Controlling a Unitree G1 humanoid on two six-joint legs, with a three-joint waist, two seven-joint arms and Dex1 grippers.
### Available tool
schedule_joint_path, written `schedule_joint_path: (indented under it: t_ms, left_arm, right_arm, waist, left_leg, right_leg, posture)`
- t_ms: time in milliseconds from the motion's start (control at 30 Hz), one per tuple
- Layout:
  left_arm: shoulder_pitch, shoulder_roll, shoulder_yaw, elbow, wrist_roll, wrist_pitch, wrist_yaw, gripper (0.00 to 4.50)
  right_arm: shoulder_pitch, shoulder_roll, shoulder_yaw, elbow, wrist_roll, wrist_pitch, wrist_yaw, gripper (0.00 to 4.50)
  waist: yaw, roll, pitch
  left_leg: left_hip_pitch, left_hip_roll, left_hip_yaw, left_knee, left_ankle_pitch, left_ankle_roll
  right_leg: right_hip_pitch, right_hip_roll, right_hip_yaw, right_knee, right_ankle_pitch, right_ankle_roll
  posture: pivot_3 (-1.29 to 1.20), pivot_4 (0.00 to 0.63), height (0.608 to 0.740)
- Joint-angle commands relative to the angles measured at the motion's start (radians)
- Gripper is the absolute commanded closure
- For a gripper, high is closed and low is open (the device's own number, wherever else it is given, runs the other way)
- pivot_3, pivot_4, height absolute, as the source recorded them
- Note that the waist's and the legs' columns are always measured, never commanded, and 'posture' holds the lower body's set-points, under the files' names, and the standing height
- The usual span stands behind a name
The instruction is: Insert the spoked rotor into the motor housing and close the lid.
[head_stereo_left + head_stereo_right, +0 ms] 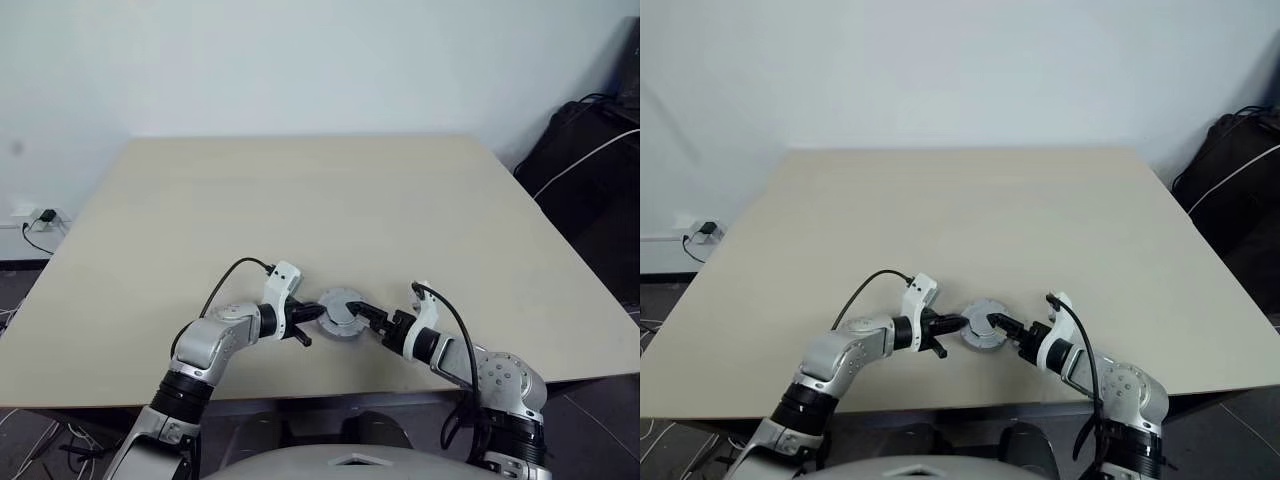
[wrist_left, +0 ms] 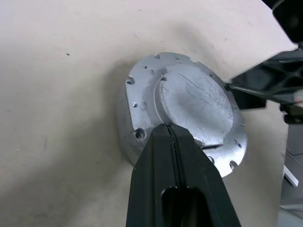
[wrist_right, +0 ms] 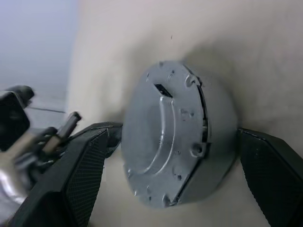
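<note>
The left gripper (image 2: 171, 130) has its two black fingers pressed flat together with nothing between them, and their joined tip rests against the top face of the lid (image 2: 196, 101), close to the lid's near edge. The right gripper (image 3: 168, 156) stands spread wide, one finger (image 3: 85, 170) over the top face of the round silver assembly, the other low beside its wall; whether they actually touch it cannot be told.

Between the two sets of fingers lies the lid, smooth grey side up, with a raised round centre, a small dark slot near the rim and small holes and notches around the edge. It sits on the motor housing (image 3: 215, 161), whose grey side wall shows beneath the lid's rim; a thin dark gap is visible between them on one side. The spoked rotor cannot be seen from any view.

Outward from the fingers, the assembly (image 1: 342, 311) rests near the front edge of a pale beige table (image 1: 330, 200), with both arms reaching in from either side
</note>
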Motion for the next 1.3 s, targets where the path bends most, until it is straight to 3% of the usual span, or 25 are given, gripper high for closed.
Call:
schedule_joint_path:
  t_ms: [33, 200, 233, 300, 600, 933, 1067, 1167, 1300]
  left_arm:
    - [0.004, -0.004, -0.016, 0.001, 0.009, 0.004, 0.007, 4.50]
    - [0.007, -0.007, -0.014, 0.003, 0.013, -0.001, 0.008, 4.50]
    - [0.007, -0.008, -0.014, 0.003, 0.013, -0.001, 0.009, 4.50]
    - [0.008, -0.010, -0.015, 0.003, 0.013, -0.001, 0.010, 4.50]
    - [0.011, -0.011, -0.025, 0.005, 0.016, -0.003, 0.013, 4.50]
    - [0.022, -0.015, -0.008, -0.007, 0.009, -0.026, 0.021, 4.50]
    - [0.044, -0.077, 0.089, -0.034, -0.013, -0.101, 0.096, 4.50]
    - [0.080, -0.163, 0.207, -0.075, -0.019, -0.288, 0.197, 4.50]
    - [0.125, -0.209, 0.297, -0.119, -0.091, -0.301, 0.228, 4.50]
  right_arm:
    - [-0.037, 0.046, -0.018, -0.033, 0.128, 0.034, 0.013, 0.04]
    - [-0.034, 0.049, -0.003, -0.030, 0.128, 0.033, -0.012, 0.04]
    - [-0.032, 0.047, 0.004, -0.030, 0.123, 0.033, -0.017, 0.21]
    - [-0.029, 0.044, 0.011, -0.031, 0.120, 0.034, -0.023, 0.63]
    - [0.008, 0.017, 0.051, -0.052, 0.106, 0.055, -0.044, 3.29]
    - [0.050, -0.022, 0.076, -0.065, 0.102, 0.087, -0.057, 3.29]
    - [0.059, 0.001, 0.056, -0.070, 0.124, 0.083, -0.071, 3.29]
    - [0.071, 0.022, 0.037, -0.079, 0.158, 0.087, -0.087, 3.29]
    - [0.081, 0.048, 0.006, -0.085, 0.206, 0.091, -0.111, 3.29]
  waist:
    - [-0.002, 0.001, 0.000]
    - [-0.003, 0.003, 0.001]
    - [-0.005, 0.003, 0.001]
    - [-0.006, 0.003, 0.001]
    - [-0.009, 0.005, 0.001]
    - [-0.012, 0.007, -0.001]
    - [-0.013, 0.007, -0.001]
    - [-0.020, 0.003, 0.003]
    - [-0.025, 0.002, 0.005]
  left_leg:
    - [0.000, 0.000, 0.000, 0.000, 0.000, 0.000]
    - [0.000, 0.000, 0.000, -0.001, 0.000, 0.000]
    - [0.000, 0.000, 0.000, -0.001, 0.000, 0.000]
    - [0.000, 0.000, 0.000, -0.001, 0.000, 0.000]
    - [0.000, 0.000, 0.000, -0.001, 0.000, 0.000]
    - [0.000, 0.000, 0.000, -0.002, -0.002, 0.003]
    - [0.000, 0.000, 0.000, -0.002, -0.002, 0.003]
    - [-0.001, 0.000, 0.000, -0.002, -0.002, 0.003]
    - [-0.001, 0.001, 0.000, -0.004, -0.002, 0.003]
  right_leg:
    - [0.000, 0.000, 0.000, 0.000, 0.000, 0.000]
    - [0.000, 0.000, 0.000, 0.000, 0.000, 0.000]
    - [0.000, 0.000, 0.000, -0.001, 0.000, 0.000]
    - [0.000, 0.000, 0.000, -0.001, 0.000, 0.000]
    - [0.000, 0.000, 0.000, -0.001, 0.000, 0.000]
    - [0.000, 0.000, 0.000, -0.001, 0.000, 0.000]
    - [0.000, 0.000, 0.000, -0.001, -0.001, 0.000]
    - [-0.001, 0.000, 0.001, -0.001, 0.000, 0.000]
    - [-0.002, 0.000, -0.001, -0.001, 0.000, 0.000]
  posture:
    - [0.00, 0.000, 0.740]
    - [0.00, 0.000, 0.740]
    - [0.00, 0.000, 0.740]
    - [0.00, 0.000, 0.740]
    - [0.00, 0.000, 0.740]
    - [0.00, 0.000, 0.740]
    - [0.00, 0.000, 0.740]
    - [0.00, 0.000, 0.740]
    - [0.00, 0.000, 0.740]
